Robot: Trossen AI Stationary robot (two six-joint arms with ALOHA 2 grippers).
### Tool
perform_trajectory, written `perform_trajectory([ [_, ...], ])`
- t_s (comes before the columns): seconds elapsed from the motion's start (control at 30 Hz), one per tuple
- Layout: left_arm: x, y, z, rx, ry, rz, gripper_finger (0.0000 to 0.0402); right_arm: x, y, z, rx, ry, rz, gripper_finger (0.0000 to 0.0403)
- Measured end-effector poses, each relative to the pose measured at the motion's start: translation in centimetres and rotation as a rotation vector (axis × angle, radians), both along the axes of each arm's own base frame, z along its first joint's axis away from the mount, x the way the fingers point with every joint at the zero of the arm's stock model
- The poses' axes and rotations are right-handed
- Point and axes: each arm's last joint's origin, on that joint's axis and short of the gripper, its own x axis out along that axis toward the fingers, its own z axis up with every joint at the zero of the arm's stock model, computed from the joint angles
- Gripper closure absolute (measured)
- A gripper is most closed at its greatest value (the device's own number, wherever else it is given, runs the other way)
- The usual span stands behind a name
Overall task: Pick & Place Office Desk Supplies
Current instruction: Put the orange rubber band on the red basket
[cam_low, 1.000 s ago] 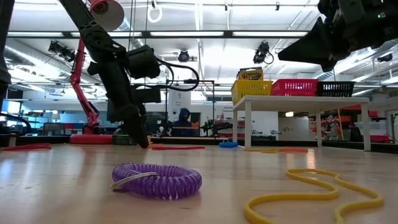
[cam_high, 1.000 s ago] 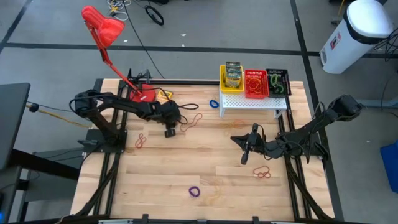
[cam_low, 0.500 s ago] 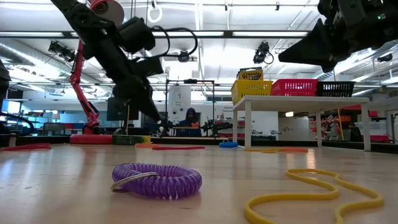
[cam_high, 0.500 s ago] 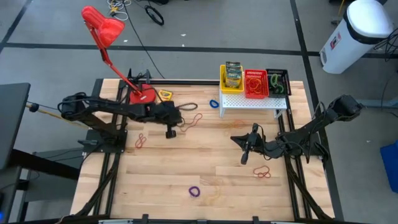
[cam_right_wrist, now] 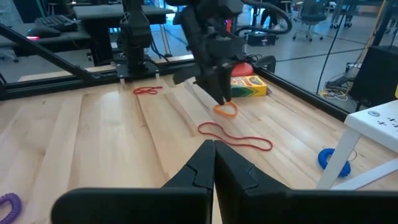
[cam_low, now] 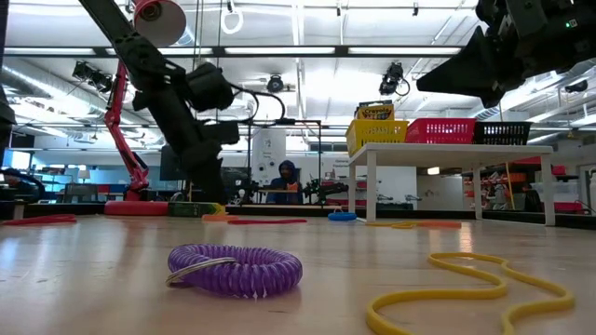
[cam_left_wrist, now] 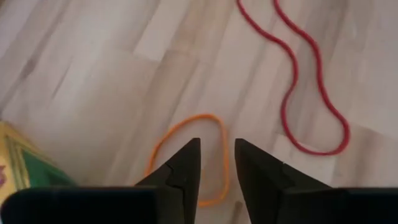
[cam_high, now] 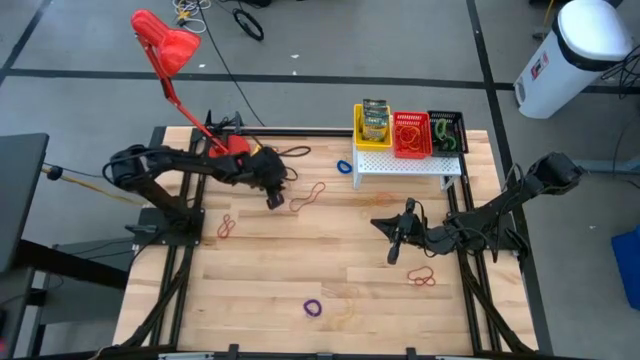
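The left claw (cam_left_wrist: 216,163) hangs slightly parted just above an orange band (cam_left_wrist: 186,158) lying flat on the worktop (cam_high: 330,250), a red loop (cam_left_wrist: 305,87) beside it and a crayon box (cam_right_wrist: 247,86) near. It seems to grip nothing. The right claw (cam_right_wrist: 214,163) waits closed, empty, over the worktop's right side.

A pale wood table (cam_high: 330,260) stands on grey floor (cam_high: 330,40) beneath long ceiling lights (cam_low: 298,51), office chairs (cam_right_wrist: 311,9) behind.
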Motion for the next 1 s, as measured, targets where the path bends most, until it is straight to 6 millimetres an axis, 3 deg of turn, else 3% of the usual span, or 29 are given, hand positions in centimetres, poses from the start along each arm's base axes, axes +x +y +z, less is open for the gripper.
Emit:
perform_trajectory([
  [0.4,1.2,0.6,-2.0,0.026,0.058,-0.015,0.0305,0.3,-0.6,0.0,0.004,0.001,-0.024,0.0394],
  [0.6,2.0,1.0,-1.2,0.037,0.072,-0.04,0.0388,0.3,-0.6,0.0,0.006,0.001,-0.02,0.0394],
  [0.83,2.2,0.5,-0.4,0.043,0.084,-0.096,0.0397,0.3,-0.6,0.0,0.009,0.006,-0.004,0.0394],
  [1.0,2.7,-1.4,1.4,0.077,0.011,-0.225,0.0397,0.3,-0.4,-0.3,0.018,0.037,0.068,0.0394],
])
